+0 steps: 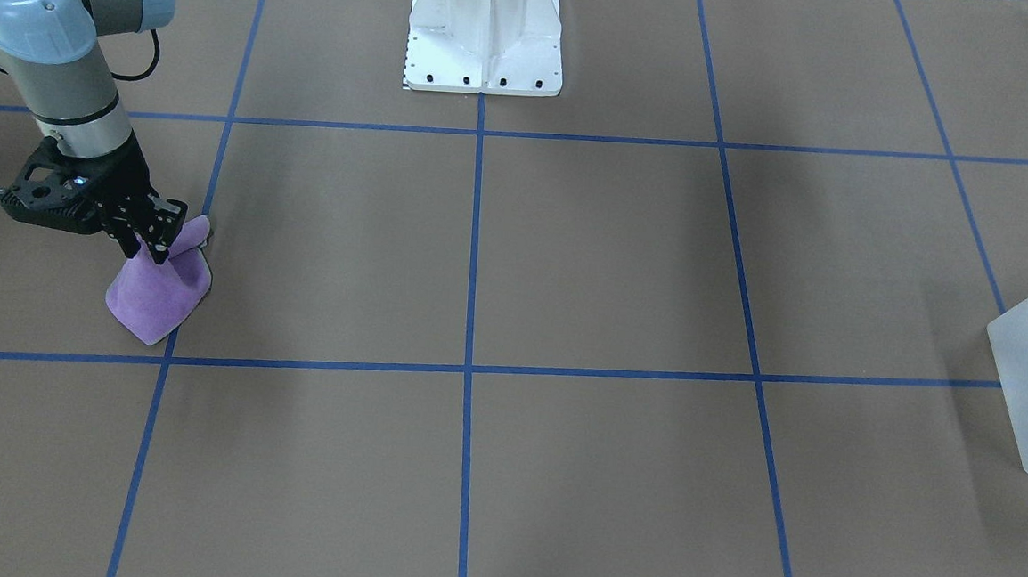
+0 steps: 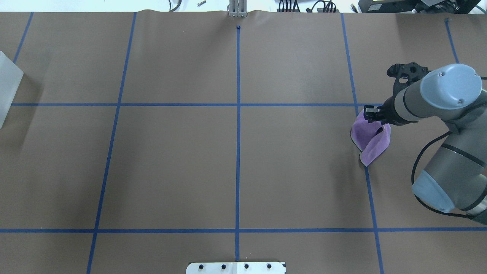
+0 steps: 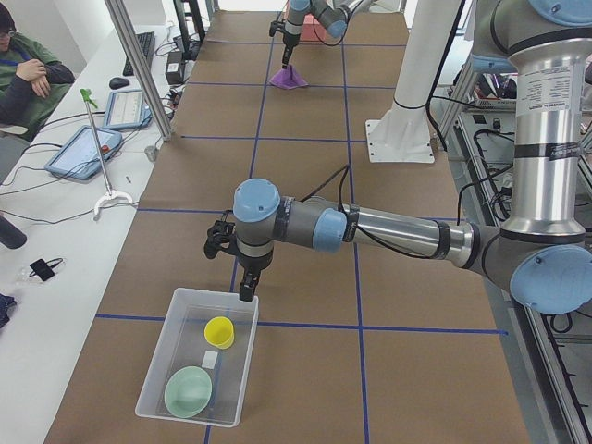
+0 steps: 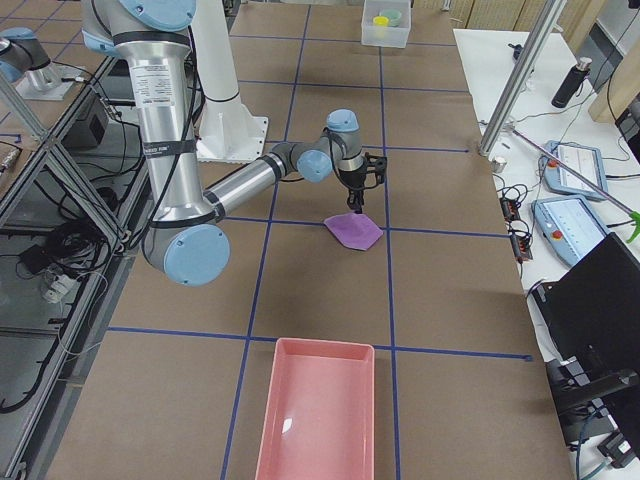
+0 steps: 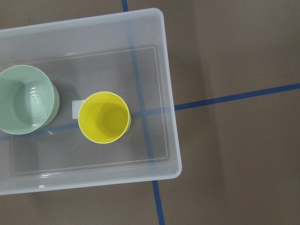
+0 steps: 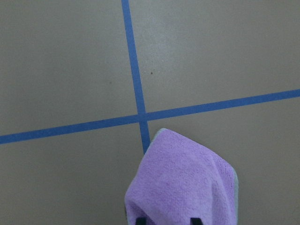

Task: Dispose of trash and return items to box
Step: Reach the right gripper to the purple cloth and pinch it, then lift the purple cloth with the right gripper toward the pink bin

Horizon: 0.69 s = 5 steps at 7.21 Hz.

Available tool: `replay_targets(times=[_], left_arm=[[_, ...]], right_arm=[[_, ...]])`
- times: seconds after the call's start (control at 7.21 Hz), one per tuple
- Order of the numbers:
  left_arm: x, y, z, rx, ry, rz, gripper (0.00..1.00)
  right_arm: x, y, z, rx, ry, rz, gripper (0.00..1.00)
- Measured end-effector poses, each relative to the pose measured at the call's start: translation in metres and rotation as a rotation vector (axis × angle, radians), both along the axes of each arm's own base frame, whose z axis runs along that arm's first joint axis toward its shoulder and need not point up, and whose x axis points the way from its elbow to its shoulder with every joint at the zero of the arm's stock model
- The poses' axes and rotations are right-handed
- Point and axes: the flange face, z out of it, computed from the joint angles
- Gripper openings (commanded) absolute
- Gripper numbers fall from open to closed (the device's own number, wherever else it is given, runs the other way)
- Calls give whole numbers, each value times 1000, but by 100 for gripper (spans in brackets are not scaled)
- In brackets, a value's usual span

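Note:
The frosted box (image 5: 171,117) holds the yellow cup (image 5: 103,117) and the mint-green bowl (image 5: 26,99), both upright; they also show in the exterior left view, the cup (image 3: 219,331) and the bowl (image 3: 189,390). My left gripper (image 3: 246,296) hangs over the box's (image 3: 194,365) far rim; I cannot tell whether it is open or shut. My right gripper (image 1: 153,235) is open just at the top of a purple cloth (image 1: 157,293) that lies crumpled on the table. The cloth also shows in the overhead view (image 2: 371,142) and the right wrist view (image 6: 183,183).
A pink tray (image 4: 318,410) lies at the table's end on my right. The white robot base (image 1: 485,32) stands at the table's middle edge. Tablets and a seated operator (image 3: 28,74) are on a side bench beyond the table.

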Motion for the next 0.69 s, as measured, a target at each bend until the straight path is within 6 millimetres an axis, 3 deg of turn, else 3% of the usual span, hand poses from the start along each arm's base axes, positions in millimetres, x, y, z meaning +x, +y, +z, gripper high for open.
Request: replay_targets(times=[0.14, 0.28, 0.55, 0.69], left_arm=[[0, 0, 1, -1, 0, -1, 99], [0, 0, 1, -2, 0, -1, 99], [0, 0, 3, -4, 0, -1, 99], [0, 0, 3, -4, 0, -1, 99]], right_arm=[[0, 3, 1, -1, 4, -3, 58], [1, 5, -3, 3, 0, -5, 58], [6, 5, -8, 10, -8, -7, 56], [7, 5, -3, 8, 2, -11, 48]])
